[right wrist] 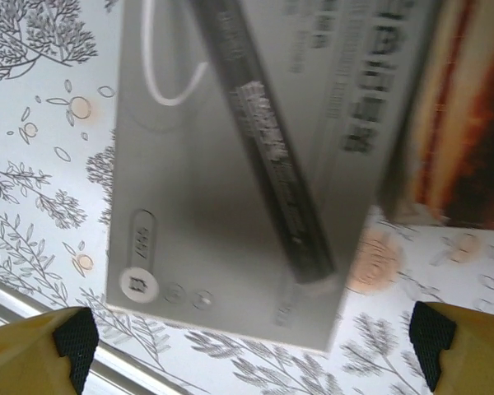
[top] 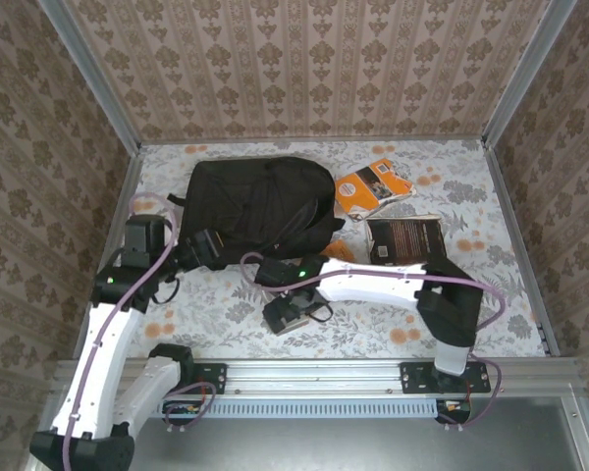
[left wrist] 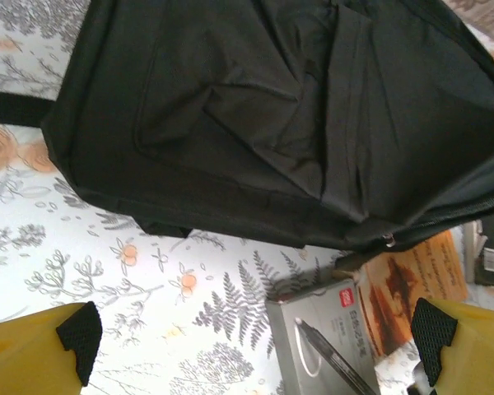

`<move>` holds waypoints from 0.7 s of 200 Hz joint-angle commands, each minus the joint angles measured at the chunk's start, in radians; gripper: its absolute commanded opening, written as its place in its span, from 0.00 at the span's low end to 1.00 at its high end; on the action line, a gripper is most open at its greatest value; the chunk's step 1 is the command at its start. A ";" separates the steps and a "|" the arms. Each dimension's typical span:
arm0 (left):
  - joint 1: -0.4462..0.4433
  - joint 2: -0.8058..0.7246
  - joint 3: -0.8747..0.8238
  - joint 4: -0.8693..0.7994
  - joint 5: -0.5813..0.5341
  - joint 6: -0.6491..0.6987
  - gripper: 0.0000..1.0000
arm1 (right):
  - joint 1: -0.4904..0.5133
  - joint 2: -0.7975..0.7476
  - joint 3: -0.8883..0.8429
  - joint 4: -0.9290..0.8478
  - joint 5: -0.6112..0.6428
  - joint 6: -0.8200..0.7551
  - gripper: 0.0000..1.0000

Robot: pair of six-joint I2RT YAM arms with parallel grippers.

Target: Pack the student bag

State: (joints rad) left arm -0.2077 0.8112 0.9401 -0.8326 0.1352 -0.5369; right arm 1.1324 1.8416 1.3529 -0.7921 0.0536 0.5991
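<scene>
student bag [left wrist: 296, 123] lies just beyond left end effector [left wrist: 257, 339].

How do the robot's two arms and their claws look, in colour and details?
The left arm and right arm have white links with black joints. A purple cable runs along each, and a green light glows on a joint. The left claw and right claw have yellow fingers with black pads.

- Three walls [top: 304, 59] close in the workspace, papered in beige with a repeating brown damask motif.
- Grey metal posts [top: 88, 69] run along the wall corners.
- The bench [top: 471, 304] has a white covering printed with grey ferns and orange flowers.
- A ribbed aluminium rail [top: 314, 373] spans its near edge.
- The light is soft and even.
</scene>
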 commanded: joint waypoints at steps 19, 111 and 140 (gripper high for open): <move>0.007 0.032 -0.013 0.057 -0.068 0.069 1.00 | 0.020 0.097 0.079 -0.084 0.018 0.066 1.00; -0.029 -0.024 -0.113 0.099 -0.109 0.101 1.00 | 0.030 0.186 0.116 -0.134 0.052 0.123 1.00; -0.035 -0.019 -0.115 0.100 -0.106 0.103 1.00 | 0.026 0.212 0.130 -0.143 0.074 0.129 1.00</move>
State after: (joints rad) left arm -0.2352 0.7963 0.8307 -0.7506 0.0387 -0.4583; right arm 1.1568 2.0285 1.4532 -0.8806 0.0769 0.7044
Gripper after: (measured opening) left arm 0.999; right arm 0.998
